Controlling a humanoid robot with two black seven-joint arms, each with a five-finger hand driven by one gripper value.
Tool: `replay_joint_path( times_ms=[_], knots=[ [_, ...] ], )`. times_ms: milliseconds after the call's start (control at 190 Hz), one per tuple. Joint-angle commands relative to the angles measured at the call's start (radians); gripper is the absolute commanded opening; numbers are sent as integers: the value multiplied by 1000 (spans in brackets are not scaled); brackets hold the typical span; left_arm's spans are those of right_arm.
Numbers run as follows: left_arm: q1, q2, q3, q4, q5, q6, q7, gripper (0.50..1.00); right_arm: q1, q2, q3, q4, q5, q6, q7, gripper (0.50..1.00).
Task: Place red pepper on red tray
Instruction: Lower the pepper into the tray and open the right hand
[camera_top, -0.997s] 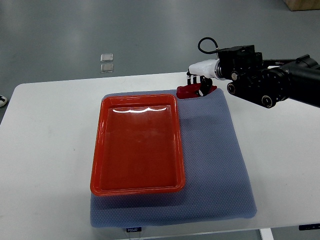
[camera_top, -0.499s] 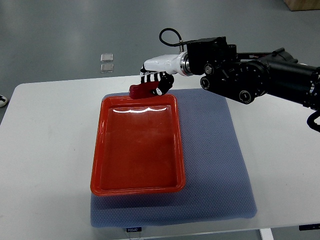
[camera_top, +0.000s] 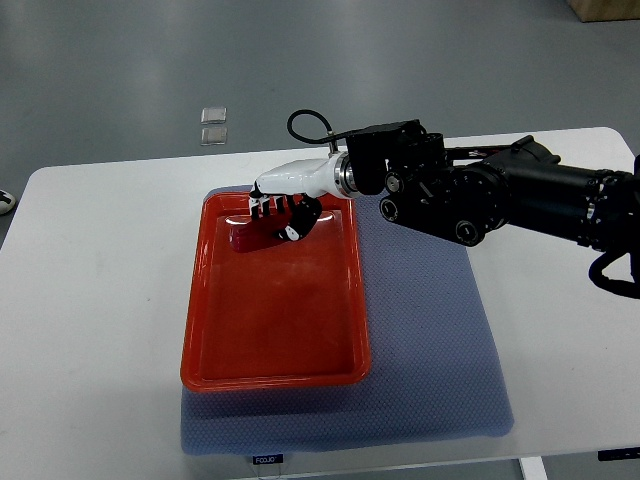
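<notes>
White table (camera_top: 90, 300) carries 1 blue-grey mat (camera_top: 430, 340), with 1 red tray (camera_top: 272, 375) on the mat's left part.

A glossy plastic red tray (camera_top: 275, 375) sits on a rough woven blue-grey mat (camera_top: 430, 350) over a smooth matt white table (camera_top: 90, 330).

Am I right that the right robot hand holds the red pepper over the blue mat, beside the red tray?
Not quite. The top view shows the right robot hand holding the red pepper over the far end of the red tray itself, not over the blue mat beside it.
</notes>
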Motion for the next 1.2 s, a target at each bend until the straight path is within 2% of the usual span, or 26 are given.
replay_joint_path(
  times_ms=[0, 367, 467, 535, 577, 782, 924, 966, 1018, 1060, 1197],
  knots=[
    [0, 0, 0, 0, 0, 0, 0, 1000, -22, 2, -2, -6, -10, -16, 8, 513],
    [-1, 0, 0, 0, 0, 0, -2, 1000, -74, 2, -3, -13, -18, -39, 7, 541],
    [0, 0, 0, 0, 0, 0, -2, 1000, -80, 2, -2, -13, -18, -39, 5, 617],
    [0, 0, 0, 0, 0, 0, 0, 1000, -80, 2, 0, -11, -14, -39, 10, 717],
    [0, 0, 0, 0, 0, 0, 0, 1000, -80, 2, 2, -11, -10, -38, 10, 750],
    [-1, 0, 0, 0, 0, 0, 0, 1000, -80, 2, 3, -8, -5, -38, 11, 756],
    [0, 0, 0, 0, 0, 0, 0, 1000, -77, 2, 6, -8, -4, -38, 11, 791],
    [0, 0, 0, 0, 0, 0, -2, 1000, -75, 2, 8, -8, -2, -38, 11, 811],
    [0, 0, 0, 0, 0, 0, 0, 1000, -74, 2, 9, -8, 1, -38, 11, 870],
    [-1, 0, 0, 0, 0, 0, 0, 1000, -72, 2, 11, -8, 2, -38, 11, 897],
    [0, 0, 0, 0, 0, 0, 0, 1000, -66, 2, 60, -8, 4, -30, 13, 913]
  ],
)
